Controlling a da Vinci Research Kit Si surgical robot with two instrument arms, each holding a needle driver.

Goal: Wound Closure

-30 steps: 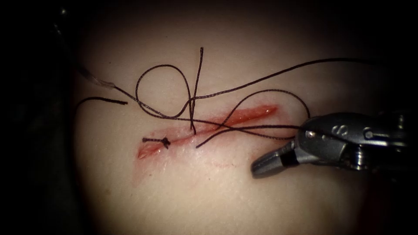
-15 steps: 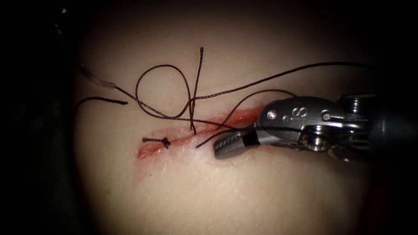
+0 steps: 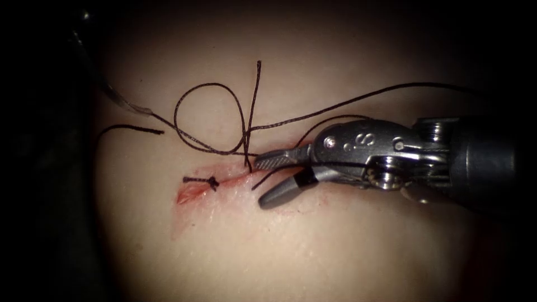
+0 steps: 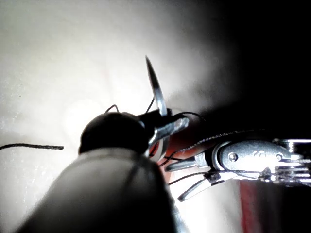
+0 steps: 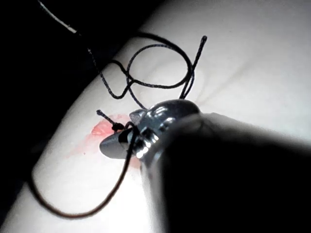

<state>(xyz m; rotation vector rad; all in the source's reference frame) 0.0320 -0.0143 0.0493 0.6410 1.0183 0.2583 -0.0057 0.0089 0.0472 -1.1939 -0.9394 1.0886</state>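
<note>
**Over the cut: right hand spread wide, left hand gripping the needle**

Nearest the endoscope lies bare tissue (image 3: 291, 251), pale and unmarked. Just beyond it the right hand (image 3: 260, 183) reaches in from the right and hangs over the middle of the cut (image 3: 196, 190), its two jaws spread apart and holding nothing. The lower jaw slants down over the near edge of the cut and the upper jaw points left along the cut. A loose tail of thread (image 3: 184, 98) ends between the two jaws, and another strand runs across the hand's metal body.

Red fluid (image 3: 187, 196) marks the left end of the cut. A small knot (image 3: 212, 182) with a short stub sits there on the cut. Just left of the upper jaw's tip, the thread enters the tissue at the cut. From that spot one strand rises straight away from the camera, and another swings round in a wide loop on the far side. A separate cut end of thread (image 3: 131, 128) lies on the tissue to the left, apart from the loop.

Farthest off, at the upper left edge of the lit tissue, the needle (image 4: 159, 97) is out of the tissue and well left of the cut. The left hand (image 4: 170, 130) is clenched on it partway along its curve, back from the free sharp tip, and the thread trails from the needle toward the loop.
</note>
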